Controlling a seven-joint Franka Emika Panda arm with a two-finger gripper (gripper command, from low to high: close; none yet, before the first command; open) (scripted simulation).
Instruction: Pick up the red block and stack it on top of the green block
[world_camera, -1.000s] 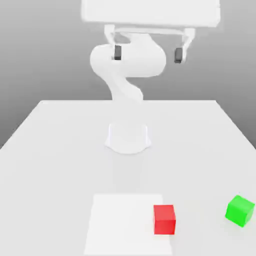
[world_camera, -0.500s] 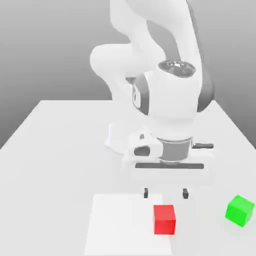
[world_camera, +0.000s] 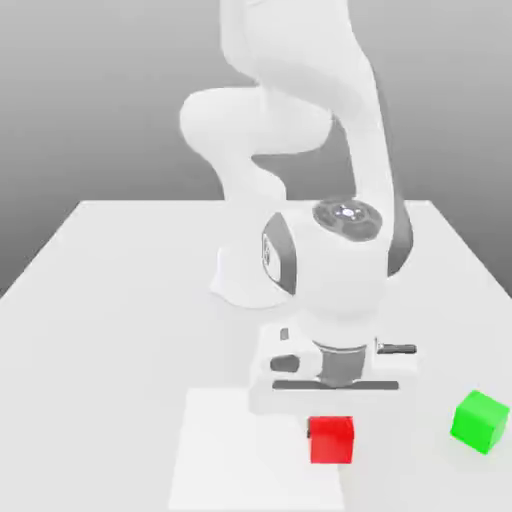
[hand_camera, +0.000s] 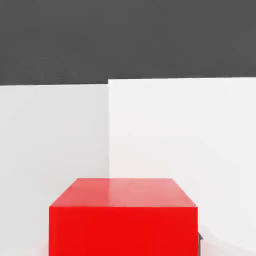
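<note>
In the exterior view, the tool (world_camera: 331, 432) points down at the red block (world_camera: 331, 441), its body at the block's 12 o'clock; I cannot tell whether it is spread or pinching the block. The red block sits near the 3 o'clock edge of the white patch (world_camera: 240, 450) on the counter (world_camera: 110, 350). The green block (world_camera: 480, 422) rests on the counter, well apart, at about 3 o'clock from the red one

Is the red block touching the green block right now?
Apart: the exterior view shows bare table between the red block and the green block.
</note>
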